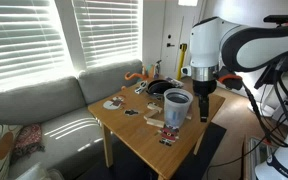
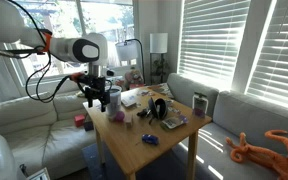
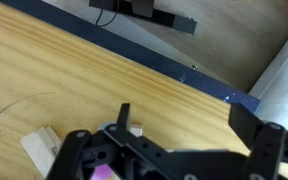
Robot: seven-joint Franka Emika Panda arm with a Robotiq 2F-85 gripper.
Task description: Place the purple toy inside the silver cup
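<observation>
- Silver cup (image 1: 177, 106): upright on wooden table (image 1: 134, 140), rim up. Interior dark, contents not visible. Small flat bits at its foot, too small to name.
- Gripper (image 1: 202, 92): hanging from white arm (image 1: 222, 45), just beside cup at approx. rim height in an exterior view. Depth gap btw the two unclear, so touching or apart: can't tell.
- Same gripper (image 2: 102, 98) in an exterior view: dark blob over table edge, outline merging w/ clutter behind. Cup visible beside it there.
- Finger spread: wide. Wrist view gives both fingertips, standing wide apart above dark linkage.
- Purple toy (image 3: 104, 174): only a pink-purple sliver at bottom edge of wrist view, amid gripper's dark parts, mostly cut off. Merely underneath, not gripped.
- Low dark bowl (image 1: 159, 88): behind cup, contents unclear.
- Orange toy (image 1: 134, 73): farther back than bowl, well apart from cup, shape hard to read.
- Small white block (image 3: 136, 128) and pale block (image 3: 42, 148) on the wood in wrist view. Position rel. to cup unknown, cup outside that view.
</observation>
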